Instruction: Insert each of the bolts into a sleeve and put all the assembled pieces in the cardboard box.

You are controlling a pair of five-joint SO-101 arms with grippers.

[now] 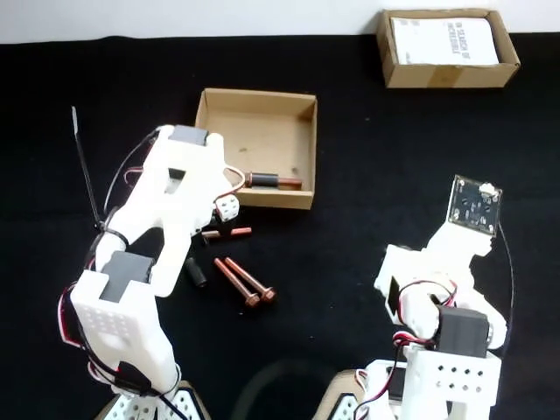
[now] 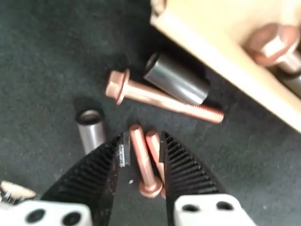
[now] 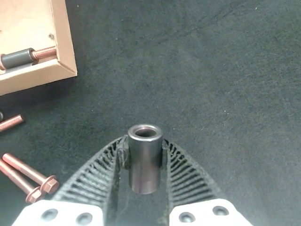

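Note:
My left gripper (image 2: 144, 137) hangs open just in front of the cardboard box (image 1: 262, 131). Two copper bolts (image 2: 141, 157) lie side by side on the cloth and show between its fingers. Past them lie a third bolt (image 2: 160, 99) with a dark sleeve (image 2: 176, 80) beside it, and another sleeve (image 2: 90, 132) to one side. One assembled bolt and sleeve (image 1: 273, 181) lies in the box. My right gripper (image 3: 144, 142) is shut on a dark sleeve (image 3: 145, 160), held over bare cloth on the right.
A second cardboard box (image 1: 446, 77) holding a white paper stands at the back right. A thin black rod (image 1: 83, 162) sticks up left of the left arm. Black cloth (image 1: 394, 157) covers the table between the two arms.

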